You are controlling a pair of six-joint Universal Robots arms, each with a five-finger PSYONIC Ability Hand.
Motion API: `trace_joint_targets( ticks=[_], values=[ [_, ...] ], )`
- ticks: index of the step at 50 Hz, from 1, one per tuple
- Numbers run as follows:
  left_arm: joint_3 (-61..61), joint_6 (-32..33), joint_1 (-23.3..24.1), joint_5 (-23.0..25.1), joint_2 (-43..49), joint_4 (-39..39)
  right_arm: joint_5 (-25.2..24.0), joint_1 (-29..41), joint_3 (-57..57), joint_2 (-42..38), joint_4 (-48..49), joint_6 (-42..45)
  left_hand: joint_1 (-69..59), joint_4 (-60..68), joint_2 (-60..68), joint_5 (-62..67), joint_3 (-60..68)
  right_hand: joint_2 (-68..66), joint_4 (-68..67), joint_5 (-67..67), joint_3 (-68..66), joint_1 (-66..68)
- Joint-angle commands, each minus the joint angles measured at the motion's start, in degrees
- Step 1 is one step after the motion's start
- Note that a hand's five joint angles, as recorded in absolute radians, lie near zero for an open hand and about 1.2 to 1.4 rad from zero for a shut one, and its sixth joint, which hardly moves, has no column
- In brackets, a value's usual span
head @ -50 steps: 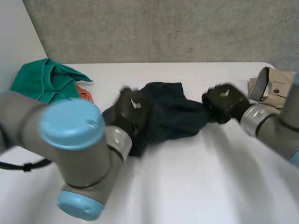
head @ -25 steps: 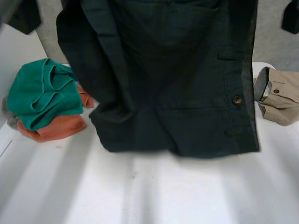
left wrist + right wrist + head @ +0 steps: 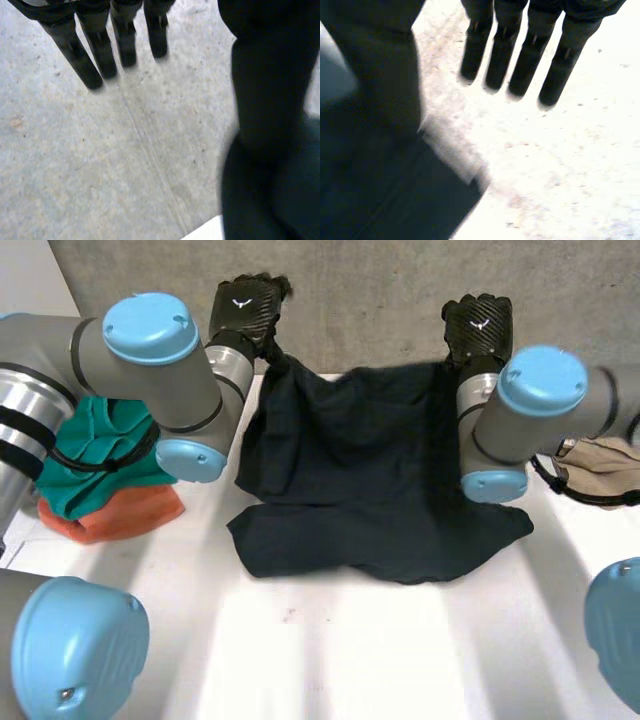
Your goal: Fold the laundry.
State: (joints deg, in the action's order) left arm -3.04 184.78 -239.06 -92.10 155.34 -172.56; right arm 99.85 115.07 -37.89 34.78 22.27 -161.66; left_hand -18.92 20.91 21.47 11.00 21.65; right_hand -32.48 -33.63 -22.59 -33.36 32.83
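Dark garment (image 3: 360, 470) hangs spread between left hand (image 3: 243, 312) and right hand (image 3: 478, 328), each pinching an upper corner. Its hem rests on the tabletop (image 3: 330, 650) below them. Step, judged: spreading. Next: lay it flat without creases.

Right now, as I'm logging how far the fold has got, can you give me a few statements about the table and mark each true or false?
1. The left hand and the right hand hold the dark garment up by its upper edge. True.
2. The dark garment hangs wholly clear of the table. False: its lower part lies on the table.
3. The green garment lies on top of the orange garment. True.
4. The beige garment lies beside the green one. False: it lies at the opposite side of the table, by the right arm.
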Motion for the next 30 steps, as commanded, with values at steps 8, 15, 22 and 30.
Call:
trace_joint_targets(
  ticks=[8, 15, 22, 30],
  values=[
    [-20.6, 1.5, 1.0, -1.7, -17.2, -1.9, -12.0, -4.8, -2.1, 10.0, -17.4, -5.3, 8.9, -10.9, -11.5, -11.0, -11.7, 22.5, 23.6, 22.6, 23.4, -22.8],
    [-43.3, 6.6, 2.2, -1.3, -31.7, -1.5, -24.3, -10.0, -8.7, 18.0, -31.0, -0.2, 8.9, -10.9, -11.5, -11.0, -11.7, 22.5, 23.6, 22.6, 23.4, -22.8],
    [-62.9, 9.2, 3.3, 1.8, -42.2, 1.9, -30.9, -16.5, -19.2, 24.9, -42.3, 13.6, 8.9, -10.9, -11.5, -11.0, -11.7, 22.5, 23.6, 22.6, 23.4, -22.8],
    [-84.2, 14.0, 6.9, 13.1, -49.6, 9.8, -38.0, -22.5, -31.9, 29.4, -51.7, 28.8, -15.0, 13.0, 12.4, 12.9, 12.2, -3.2, -2.1, -3.1, -2.3, 2.9]
  ],
)
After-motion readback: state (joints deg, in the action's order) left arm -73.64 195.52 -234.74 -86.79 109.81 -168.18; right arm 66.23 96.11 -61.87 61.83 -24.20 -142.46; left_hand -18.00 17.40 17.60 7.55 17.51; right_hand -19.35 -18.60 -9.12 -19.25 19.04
